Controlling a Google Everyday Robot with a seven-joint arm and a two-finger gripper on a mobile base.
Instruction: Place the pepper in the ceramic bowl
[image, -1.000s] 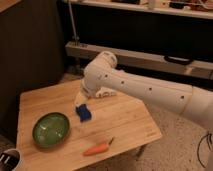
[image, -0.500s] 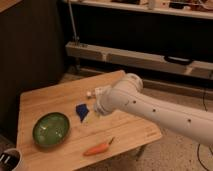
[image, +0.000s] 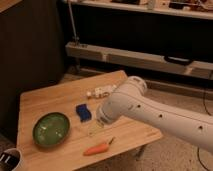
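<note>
The pepper (image: 97, 148) is small and orange with a dark stem, and lies near the front edge of the wooden table (image: 45, 100). The green ceramic bowl (image: 51, 130) sits to its left, empty. My white arm reaches in from the right. The gripper (image: 96, 127) hangs high over the table, above and behind the pepper, to the right of the bowl. It holds nothing that I can see.
A blue sponge (image: 83, 112) lies just behind the gripper. A small white object (image: 100, 92) lies farther back on the table. A white cup (image: 9, 160) with a dark inside stands at the bottom left. A dark shelf unit stands behind.
The arm has swung forward across the table, bringing the gripper from behind the sponge to a spot high above the pepper. The pepper, bowl and sponge have not moved.
</note>
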